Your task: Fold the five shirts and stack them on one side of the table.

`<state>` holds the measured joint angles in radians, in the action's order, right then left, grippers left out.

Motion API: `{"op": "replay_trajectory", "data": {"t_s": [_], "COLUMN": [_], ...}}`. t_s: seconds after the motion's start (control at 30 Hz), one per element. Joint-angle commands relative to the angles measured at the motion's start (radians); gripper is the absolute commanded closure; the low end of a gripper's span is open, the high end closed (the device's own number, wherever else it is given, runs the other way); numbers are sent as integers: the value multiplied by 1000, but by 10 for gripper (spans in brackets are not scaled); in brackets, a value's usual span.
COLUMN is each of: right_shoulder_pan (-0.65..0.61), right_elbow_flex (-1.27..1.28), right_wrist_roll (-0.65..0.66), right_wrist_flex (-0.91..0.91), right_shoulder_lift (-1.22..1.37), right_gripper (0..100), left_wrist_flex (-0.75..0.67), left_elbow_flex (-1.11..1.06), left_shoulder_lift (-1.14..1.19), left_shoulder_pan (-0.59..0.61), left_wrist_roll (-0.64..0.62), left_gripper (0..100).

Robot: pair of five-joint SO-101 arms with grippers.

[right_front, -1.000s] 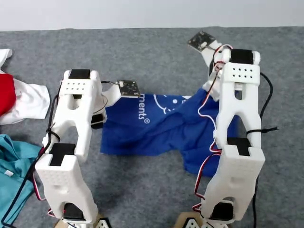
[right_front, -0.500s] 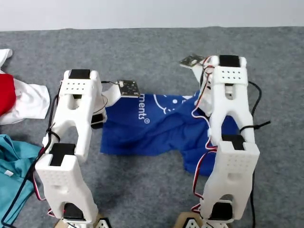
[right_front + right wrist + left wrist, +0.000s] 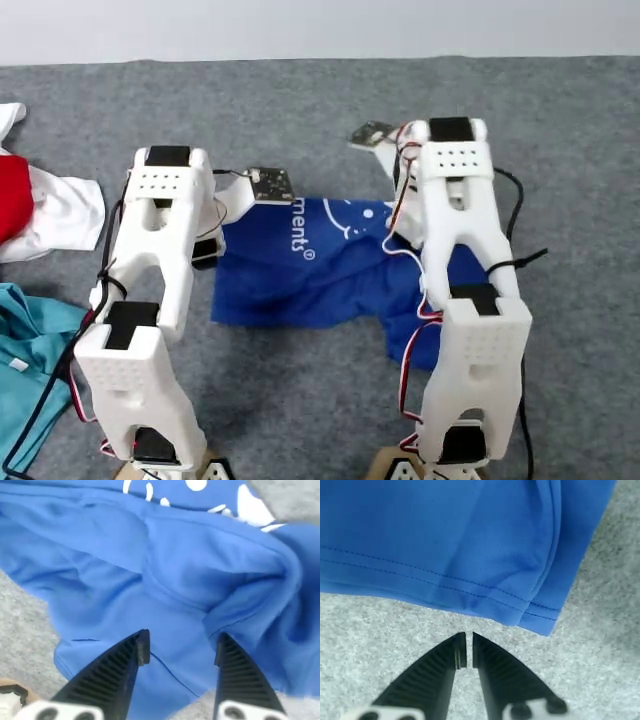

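High view overhead; wrist views close, facing down onto shirt (image 3: 300,280).

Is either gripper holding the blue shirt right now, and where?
Nothing is held. The left gripper is shut empty beside the hem of the blue shirt; the right gripper hangs open over its bunched cloth.

In the high view the right arm (image 3: 460,200) lies across the blue shirt (image 3: 320,270) and covers that side of it, while the left arm (image 3: 160,230) covers the opposite edge. A red and white shirt (image 3: 50,215) and a teal shirt (image 3: 20,340) are cut off by the picture's left edge, so their full shapes cannot be told. Both arms' bases run off the lower edge. In the left wrist view the blue shirt (image 3: 460,540) runs past the frame. In the right wrist view its white print (image 3: 250,502) is cut off and blurred, and a small tan thing (image 3: 10,686) at the frame's corner is too little seen to name.
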<state>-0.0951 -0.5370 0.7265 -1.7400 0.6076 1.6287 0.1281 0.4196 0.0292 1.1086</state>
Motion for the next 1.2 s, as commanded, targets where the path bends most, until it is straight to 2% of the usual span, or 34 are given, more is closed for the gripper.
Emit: {"op": "replay_trajectory", "data": {"t_s": [0.0,0.33,0.5,0.9,1.17], "right_shoulder_pan": [56,177,160,-30,-5], "right_elbow_flex": [-25,-351,-404,31,87], "right_wrist_roll": [6,11,5,-37,-32], "right_wrist_flex": [15,-12,-56,-45,90], "right_shoulder_lift": [1,8,-12,-193,-44], "right_gripper": [773,772,772,772,772], "left_wrist_flex": [-12,-12,-12,-12,-12], "left_elbow_flex": [4,4,4,4,4], "left_shoulder_lift": [-63,-63,-63,-63,-63], "left_shoulder_pan": [3,2,2,2,2], "left_wrist_roll": [-6,-6,-6,-6,-6], "left_gripper": [971,971,971,971,971]}}
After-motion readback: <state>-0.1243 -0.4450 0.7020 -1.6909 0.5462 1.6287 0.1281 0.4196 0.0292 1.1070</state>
